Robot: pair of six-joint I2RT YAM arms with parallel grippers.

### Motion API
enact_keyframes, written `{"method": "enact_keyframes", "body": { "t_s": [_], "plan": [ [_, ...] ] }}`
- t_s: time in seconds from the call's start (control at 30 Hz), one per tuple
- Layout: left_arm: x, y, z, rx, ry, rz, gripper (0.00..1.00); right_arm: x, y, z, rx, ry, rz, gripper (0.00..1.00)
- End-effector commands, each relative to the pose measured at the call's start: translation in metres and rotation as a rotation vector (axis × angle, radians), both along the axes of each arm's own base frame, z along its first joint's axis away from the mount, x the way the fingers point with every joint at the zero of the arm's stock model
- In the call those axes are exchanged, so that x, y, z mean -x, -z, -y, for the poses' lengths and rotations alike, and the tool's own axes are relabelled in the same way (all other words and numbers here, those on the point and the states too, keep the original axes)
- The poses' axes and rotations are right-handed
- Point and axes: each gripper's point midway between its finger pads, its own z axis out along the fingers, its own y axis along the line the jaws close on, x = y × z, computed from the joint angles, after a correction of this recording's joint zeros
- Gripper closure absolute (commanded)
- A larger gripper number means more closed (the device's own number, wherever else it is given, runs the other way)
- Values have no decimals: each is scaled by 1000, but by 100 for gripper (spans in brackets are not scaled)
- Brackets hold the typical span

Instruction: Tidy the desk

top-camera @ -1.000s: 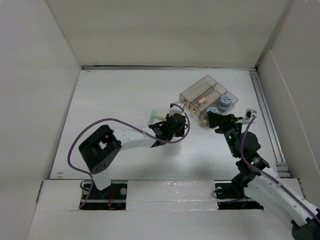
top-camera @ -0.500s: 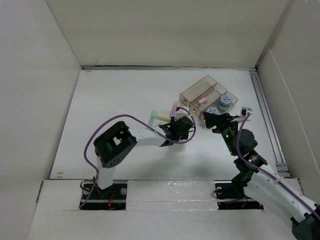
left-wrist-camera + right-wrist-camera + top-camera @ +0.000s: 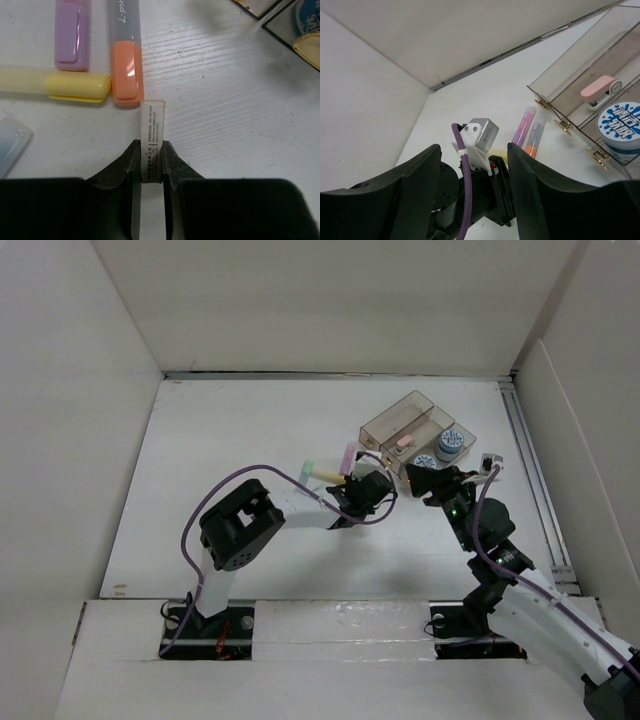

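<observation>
The worktop lies beneath both sets of jaws and carries every item listed below.

**Markings**
- The white stick bears a narrow label of small print with Chinese characters. One line appears to read "MADE IN CHINA".
- Just ahead of the left jaws lies the orange highlighter. Its grey barrel shows "L-po", and the rest is cut off.
- To the right of the right jaws stands the round tin, with Chinese characters on a blue splash label.

**Jaws**
- The left gripper has its jaws clamped on the white stick, which projects forward and nearly meets the cap of the orange highlighter.
- Ahead and to the left of these jaws lie the purple highlighter and the yellow highlighter.
- The right gripper has its jaws spread wide and grips nothing.
- Ahead and to the right of these jaws is the clear tray, holding the pink stapler.

**Change over the last second**
- The left jaws were partly open and are now closed.
- The left arm has moved down and a little to the right.
- The right jaws have barely moved.
</observation>
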Motion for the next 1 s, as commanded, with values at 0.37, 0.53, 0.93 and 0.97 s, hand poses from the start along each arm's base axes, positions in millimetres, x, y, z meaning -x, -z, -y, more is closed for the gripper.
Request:
{"method": "enact_keyframes", "body": {
  "t_s": [0.37,0.53,0.93,0.97],
  "plan": [
    [-29,-169,62,351,240,250,100,5,-34,18,-81,67,93,41],
    [-66,-179,103,329,352,264,100,6,-36,20,-83,73,95,41],
    [-128,-161,145,384,434,192,84,13,-43,26,-105,81,118,41],
    [-129,-161,148,387,439,194,79,13,-43,26,-97,81,118,41]
  ]
}}
